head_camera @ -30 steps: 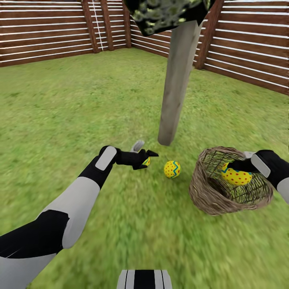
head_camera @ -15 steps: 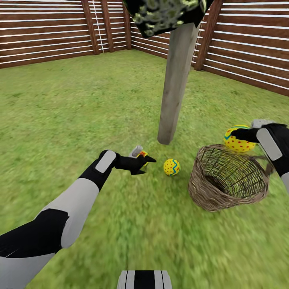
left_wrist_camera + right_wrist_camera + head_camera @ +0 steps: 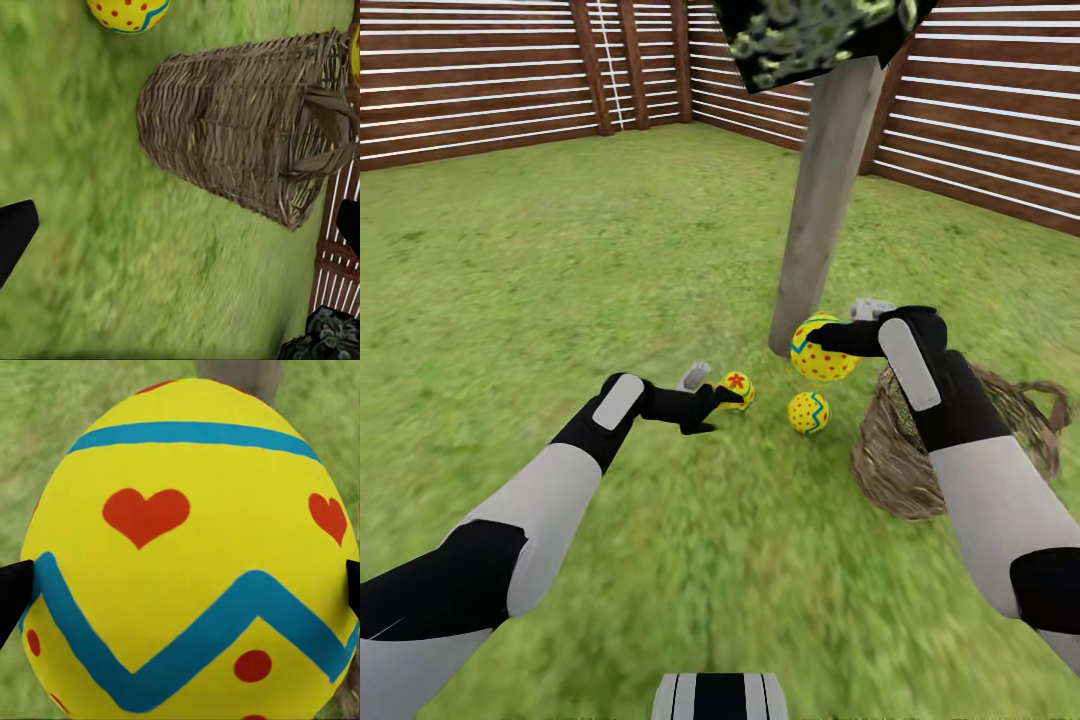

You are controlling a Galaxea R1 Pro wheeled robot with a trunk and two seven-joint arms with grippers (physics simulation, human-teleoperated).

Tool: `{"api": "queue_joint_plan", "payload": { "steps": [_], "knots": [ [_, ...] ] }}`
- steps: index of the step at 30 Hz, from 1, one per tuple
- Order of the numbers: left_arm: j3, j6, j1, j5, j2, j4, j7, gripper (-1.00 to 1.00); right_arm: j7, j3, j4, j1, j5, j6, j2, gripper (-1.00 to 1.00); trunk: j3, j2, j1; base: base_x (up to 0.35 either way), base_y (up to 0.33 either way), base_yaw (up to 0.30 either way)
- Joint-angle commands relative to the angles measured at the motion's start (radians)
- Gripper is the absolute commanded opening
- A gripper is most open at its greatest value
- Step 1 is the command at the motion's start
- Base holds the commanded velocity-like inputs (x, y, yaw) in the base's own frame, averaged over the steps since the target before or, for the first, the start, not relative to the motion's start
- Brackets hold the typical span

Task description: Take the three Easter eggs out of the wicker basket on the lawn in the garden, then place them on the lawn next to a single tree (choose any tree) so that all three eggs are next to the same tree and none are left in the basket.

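Left gripper (image 3: 712,395) low over lawn (image 3: 560,260), fingers spread, released. Small egg (image 3: 738,387) on grass at its tip, at 3 o'clock. Second egg (image 3: 808,411) on grass further right, near tree (image 3: 822,200) base. Right gripper (image 3: 840,335) clenched on big egg (image 3: 822,348), held above second egg. Wicker basket (image 3: 970,440) at 4 o'clock of tree, tipped on its side, partly behind right arm.

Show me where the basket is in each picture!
Head view: wicker basket sits low right, behind the right arm.
Left wrist view: wicker basket spans the upper middle, on its side.
Right wrist view: not in it.
Shared landmark: the held Easter egg.
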Motion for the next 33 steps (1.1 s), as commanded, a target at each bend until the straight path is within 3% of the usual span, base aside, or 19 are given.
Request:
{"api": "queue_joint_plan", "payload": {
  "steps": [1,3,5,6,9,15,17,19,22,24,25,26,27,30,33],
  "knots": [
    [-0.002,0.001,0.0,0.003,0.001,-0.001,0.0,1.0,-0.01,0.006,0.001,0.014,-0.007,0.004,0.013,-1.0,-0.001,0.0,0.0,-0.088,0.315,0.0],
    [-0.002,0.001,0.0,0.003,0.004,-0.001,-0.003,1.0,-0.009,0.018,0.002,0.035,-0.007,0.004,0.024,-1.0,-0.001,0.0,0.0,-0.098,0.315,0.0],
    [-0.002,0.001,0.0,0.004,0.012,-0.001,-0.016,1.0,-0.008,0.056,0.004,0.07,-0.007,0.0,0.031,-1.0,-0.001,0.0,0.0,-0.118,0.315,0.0],
    [-0.002,0.001,0.0,0.004,0.015,-0.003,-0.038,1.0,-0.008,0.082,0.006,0.098,-0.007,-0.005,0.033,-1.0,-0.001,0.0,0.0,-0.129,0.315,0.0],
    [-0.002,0.001,0.0,0.003,0.041,-0.017,-0.105,1.0,-0.007,0.113,0.05,0.144,-0.008,-0.035,0.035,-1.0,-0.001,0.0,0.0,-0.112,0.3,0.0],
    [-0.002,0.001,0.002,0.003,0.089,-0.024,-0.21,1.0,0.014,0.117,0.094,0.276,-0.007,-0.13,0.027,-1.0,-0.001,0.0,0.0,-0.018,0.071,0.0],
    [-0.003,0.001,0.003,0.004,0.091,-0.023,-0.219,1.0,0.017,0.118,0.095,0.292,-0.003,-0.137,0.024,-1.0,-0.001,0.0,0.0,-0.001,0.006,0.0],
    [-0.027,0.004,0.003,0.006,0.084,-0.022,-0.226,1.0,0.018,0.119,0.097,0.334,0.002,-0.165,0.022,-1.0,-0.001,0.0,0.0,0.0,0.002,0.0],
    [-0.15,0.006,0.006,0.011,0.058,-0.017,-0.262,1.0,0.02,0.144,0.129,0.419,0.037,-0.402,0.022,-1.0,-0.001,0.0,0.0,0.0,0.0,0.0],
    [-0.209,0.005,0.009,0.014,0.05,-0.014,-0.341,1.0,0.016,0.26,0.196,0.443,0.16,-0.631,0.026,-1.0,-0.001,0.0,0.0,0.0,0.0,0.0],
    [-0.233,0.002,0.019,0.013,0.048,0.0,-0.395,1.0,0.013,0.345,0.283,0.449,0.245,-0.791,0.035,-1.0,-0.001,0.0,0.0,0.0,0.0,0.0],
    [-0.246,-0.001,0.028,0.011,0.047,0.018,-0.424,1.0,0.01,0.385,0.348,0.451,0.292,-0.897,0.048,-1.0,-0.001,0.0,0.0,0.0,0.0,0.0],
    [-0.26,-0.015,0.036,0.009,0.047,0.05,-0.453,1.0,0.008,0.417,0.439,0.453,0.336,-1.035,0.077,-1.0,-0.001,0.0,0.0,0.0,0.0,0.0],
    [-0.301,-0.086,0.048,0.007,0.047,0.121,-0.486,1.0,0.006,0.444,0.611,0.455,0.375,-1.222,0.121,-1.0,-0.001,0.0,0.0,0.0,0.0,0.0],
    [-0.359,-0.114,0.051,0.007,0.047,0.144,-0.497,1.0,0.006,0.449,0.654,0.455,0.381,-1.259,0.131,-1.0,-0.001,0.0,0.0,0.0,0.0,0.0]
  ]
}}
